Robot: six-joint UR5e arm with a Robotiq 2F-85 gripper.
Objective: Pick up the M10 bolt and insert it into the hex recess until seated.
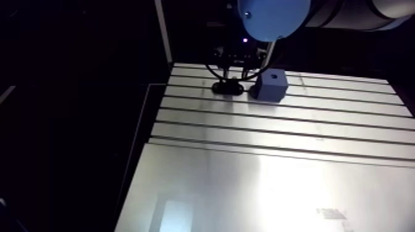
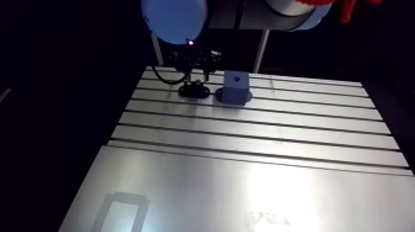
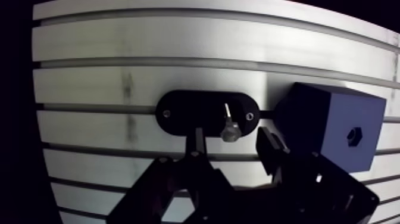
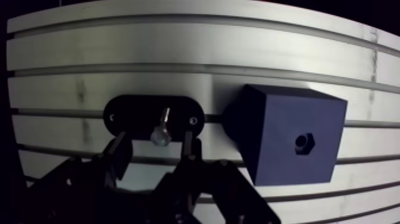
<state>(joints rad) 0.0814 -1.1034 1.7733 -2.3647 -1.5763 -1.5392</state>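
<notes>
There is one M10 bolt (image 3: 230, 125), one black oval plate (image 3: 187, 113) and one dark blue block (image 3: 324, 119) (its face carries a single hex recess (image 3: 355, 135)). One slotted table (image 3: 149, 42) bears them all.

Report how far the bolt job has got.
Done: nothing yet; the bolt rests on its black holder, ungrasped. In hand: the gripper is open, a finger on each side of the bolt. Left: shut on it, lift, and seat it in the empty hex recess of the blue block.
</notes>
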